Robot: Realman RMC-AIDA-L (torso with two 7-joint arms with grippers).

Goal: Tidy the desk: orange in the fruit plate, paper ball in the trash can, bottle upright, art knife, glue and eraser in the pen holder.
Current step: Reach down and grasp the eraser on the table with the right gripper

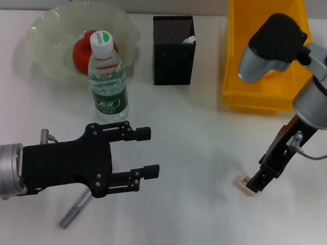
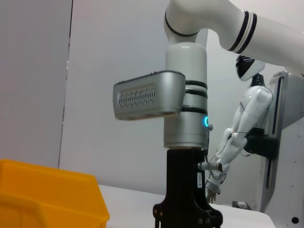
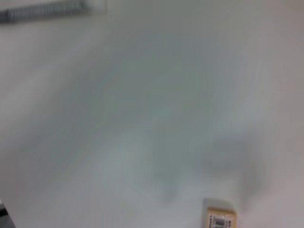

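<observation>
The orange (image 1: 83,53) lies in the pale fruit plate (image 1: 45,31), with the bottle (image 1: 107,78) upright in front of it. The black mesh pen holder (image 1: 173,50) has a white item (image 1: 188,41) at its rim; I cannot tell if it is the glue. The eraser (image 1: 245,184) (image 3: 220,219) lies on the table, with my right gripper (image 1: 259,182) pointing down right beside it. My left gripper (image 1: 146,152) hangs open and empty above the grey art knife (image 1: 74,210) (image 3: 42,10). The paper ball is out of view.
The yellow trash can (image 1: 247,96) (image 2: 47,197) stands at the back right, behind the right arm (image 2: 186,109). White table surface lies between the two grippers.
</observation>
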